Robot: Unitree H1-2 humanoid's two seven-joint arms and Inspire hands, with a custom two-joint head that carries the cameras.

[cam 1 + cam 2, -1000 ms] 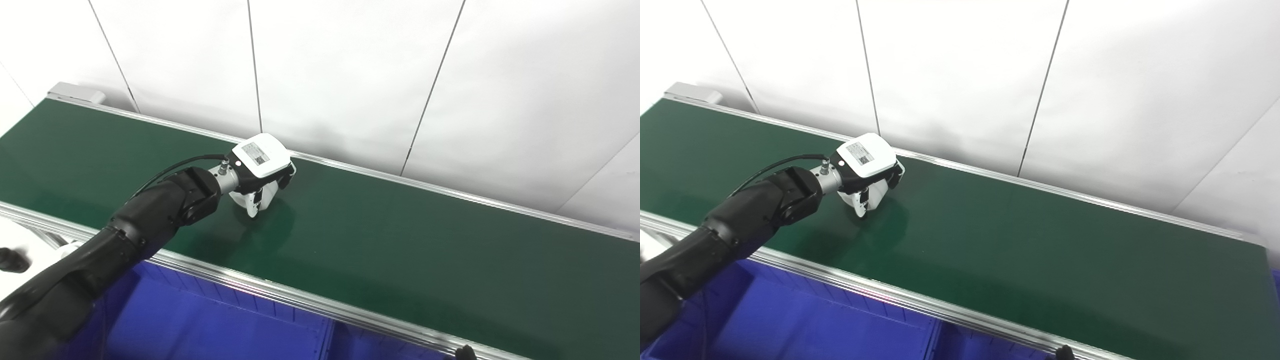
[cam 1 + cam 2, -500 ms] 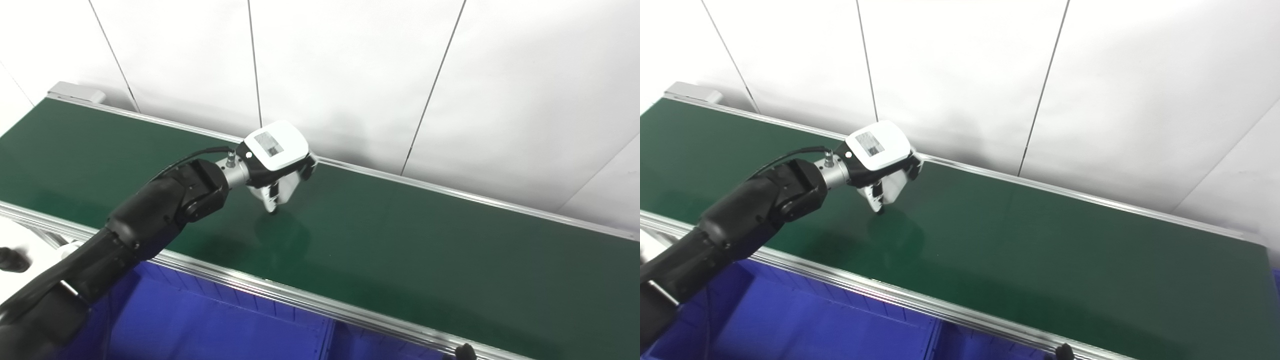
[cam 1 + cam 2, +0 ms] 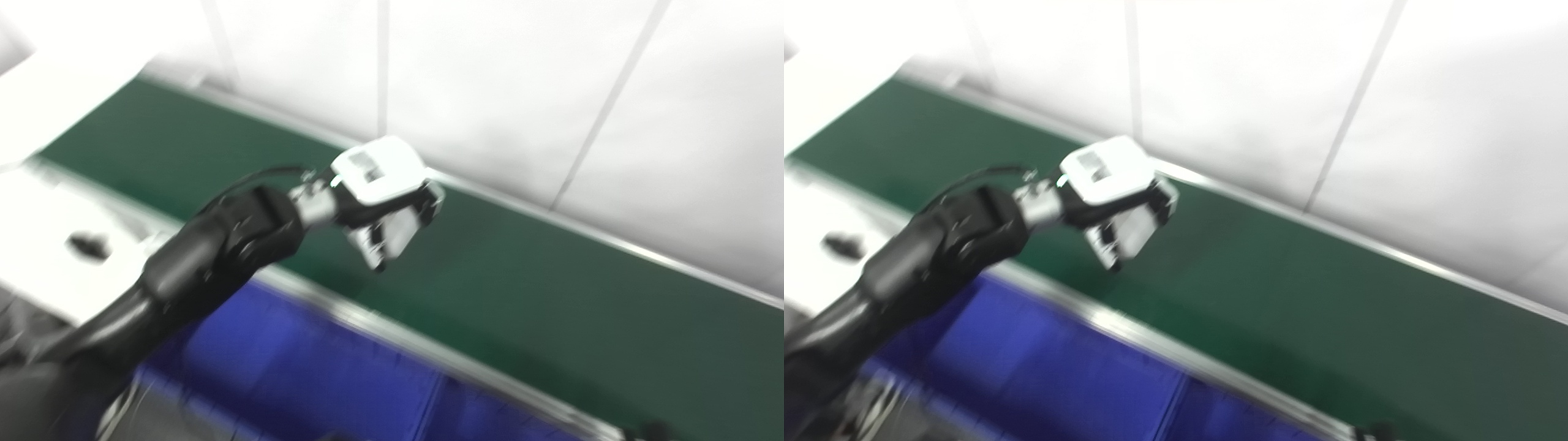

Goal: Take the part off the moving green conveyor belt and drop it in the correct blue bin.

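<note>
Both views are blurred by motion. My left hand (image 3: 386,196), with its white back plate up, is shut on a white part (image 3: 399,234) and holds it in the air above the green conveyor belt (image 3: 551,294), close to the belt's near rail. The part (image 3: 1134,231) shows only partly between the curled fingers. A blue bin (image 3: 294,367) lies below the near rail, under my forearm. Only a small dark tip of my right hand (image 3: 650,430) shows at the bottom edge.
A silver rail (image 3: 429,352) runs between the belt and the blue bins. A divider (image 3: 432,398) separates the bin from another on its right. A white surface (image 3: 37,257) with a small dark object (image 3: 89,245) lies at the left. White wall panels stand behind the belt.
The camera has swung, shifting the whole picture. My left hand closed on the white part on the belt and has lifted it off, coming nearer the belt's near rail.
</note>
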